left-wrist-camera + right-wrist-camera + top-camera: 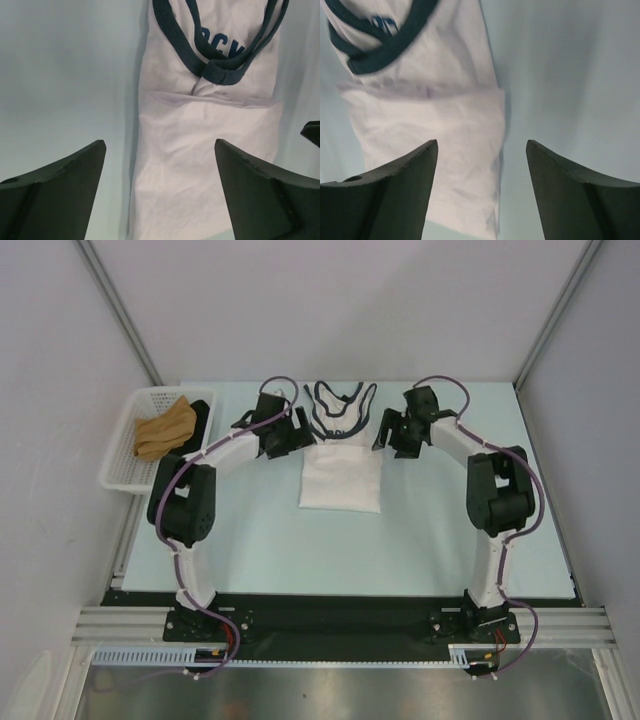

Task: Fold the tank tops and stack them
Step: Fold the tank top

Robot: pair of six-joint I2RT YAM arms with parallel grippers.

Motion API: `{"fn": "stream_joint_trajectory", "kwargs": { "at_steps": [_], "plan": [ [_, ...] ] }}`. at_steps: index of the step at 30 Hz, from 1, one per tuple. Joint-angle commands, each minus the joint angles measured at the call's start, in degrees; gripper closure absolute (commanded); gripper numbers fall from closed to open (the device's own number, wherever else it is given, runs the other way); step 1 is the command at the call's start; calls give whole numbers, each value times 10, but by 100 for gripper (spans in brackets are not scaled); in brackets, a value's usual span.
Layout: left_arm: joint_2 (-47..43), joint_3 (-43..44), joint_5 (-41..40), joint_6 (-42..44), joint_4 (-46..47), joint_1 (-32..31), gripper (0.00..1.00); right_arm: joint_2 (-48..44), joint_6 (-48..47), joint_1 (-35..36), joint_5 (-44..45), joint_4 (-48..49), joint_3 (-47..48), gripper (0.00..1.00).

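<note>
One white tank top (340, 475) lies flat at the table's middle. Its lower part is folded over into a narrow rectangle, and its navy-trimmed straps (340, 405) point to the far edge. Navy lettering shows between the straps in the left wrist view (222, 46). My left gripper (297, 433) hovers open at the cloth's far left edge, with the white fold (200, 165) between and ahead of its fingers (60, 180). My right gripper (390, 433) hovers open at the far right edge, over the fold's side edge (470, 150). Neither holds anything.
A white plastic basket (120, 465) stands at the far left of the table and holds a tan cloth (165, 428) and a dark item (202, 415). Grey walls with metal posts enclose the pale table (420, 540).
</note>
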Motion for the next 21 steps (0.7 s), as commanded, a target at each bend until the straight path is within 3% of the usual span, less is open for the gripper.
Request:
{"fn": "stream_joint_trajectory", "kwargs": {
  "at_steps": [1,5,8,11,16,21],
  "plan": [
    [-93,-62,9,13,41,1,4,-108,4,-5,3,46,-96,24],
    [-193,-190,42,7,77,-20,9,-197,20,-3,-45,123,-250,34],
    [-250,-307,44,-5,105,-50,16,-235,23,14,-75,152,-331,33],
    [-278,-369,55,-23,148,-70,18,-242,22,38,-75,166,-374,28],
    [-264,-386,55,-24,150,-75,23,-225,26,53,-76,181,-396,32],
    [-225,-379,40,-18,136,-75,29,-198,19,73,-53,174,-395,47]
  ]
}}
